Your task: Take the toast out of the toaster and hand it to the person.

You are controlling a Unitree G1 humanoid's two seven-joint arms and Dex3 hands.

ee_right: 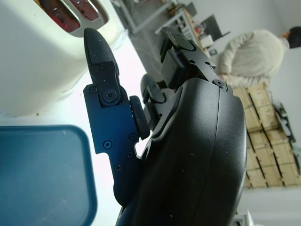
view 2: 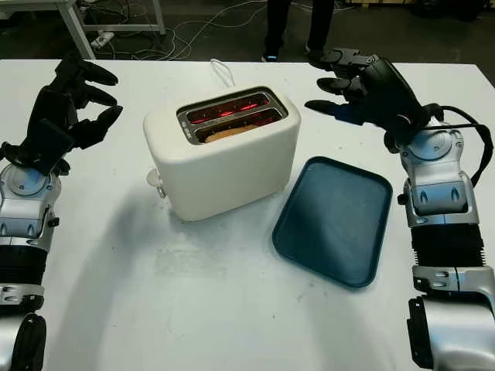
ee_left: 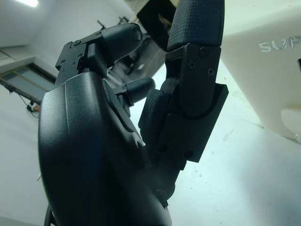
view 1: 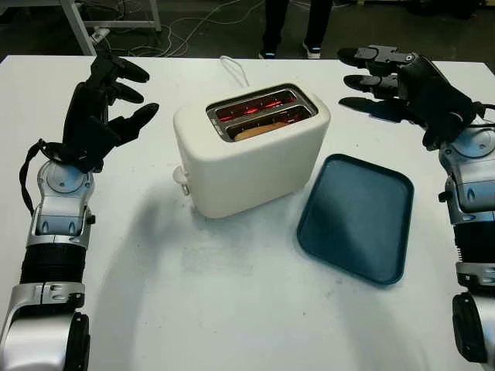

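Left hand (view 1: pixel 104 108) raised above the worktop (view 1: pixel 232 301) at 9 o'clock of the toaster (view 1: pixel 251 151), fingers (view 1: pixel 124 93) partly curled and holding nothing, well apart from the toaster's side. Right hand (view 2: pixel 371 89) raised at 2 o'clock of the toaster, fingers (view 2: pixel 332 81) wide, holding nothing, tips aimed toward the toaster's top, not touching it. Toaster cream, at the worktop's centre, two slots on top glowing red inside. Toast (view 1: pixel 259 129) sits low in the near slot, only its pale brown top edge visible; far slot's contents cannot be told. Toaster lever (view 1: pixel 182 182) at its left end, white cord (view 1: pixel 234 71) running off at 12 o'clock. Dark blue tray (view 1: pixel 360 216) flat on the worktop at 4 o'clock of the toaster, just beside its base. Person's legs (view 1: pixel 296 27) standing on the floor past the worktop's far edge, at 12 o'clock.
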